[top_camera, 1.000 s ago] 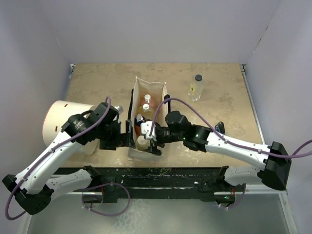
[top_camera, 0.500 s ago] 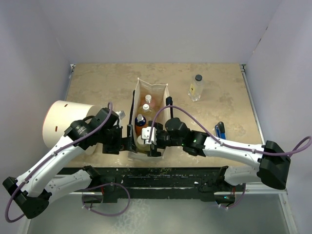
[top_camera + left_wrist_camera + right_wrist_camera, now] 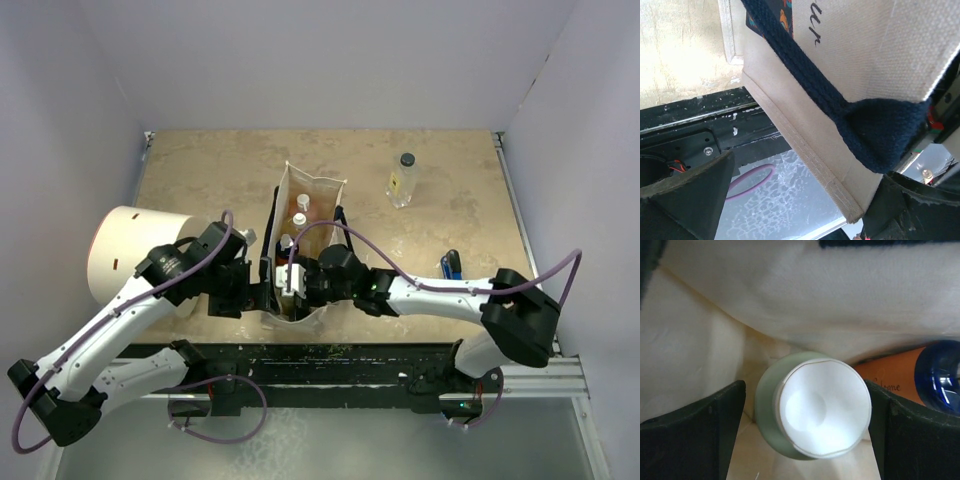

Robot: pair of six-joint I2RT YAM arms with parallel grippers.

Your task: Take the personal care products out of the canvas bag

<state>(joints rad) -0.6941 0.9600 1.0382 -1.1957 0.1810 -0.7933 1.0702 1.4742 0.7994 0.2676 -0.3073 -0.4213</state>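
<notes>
Right wrist view: the right gripper [image 3: 806, 440] has its jaws wide apart either side of the olive-green bottle [image 3: 822, 407], upright deep in the canvas bag [image 3: 790, 300], white cap facing up and hiding most of its body. Beside it the orange-and-blue pump bottle [image 3: 890, 382] is cut off by the frame edge. Jaws also apart, the left gripper [image 3: 800, 200] straddles the bag's near corner and dark strap [image 3: 812, 67]; the bag stands mouth up, its long side running near to far

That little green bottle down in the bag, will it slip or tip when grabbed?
The green bottle looks like stiff plastic, so probably no squashing. Its round smooth white cap could slip between the jaws. Tipping seems unlikely: the cloth bag and an orange bottle crowd it.
</notes>
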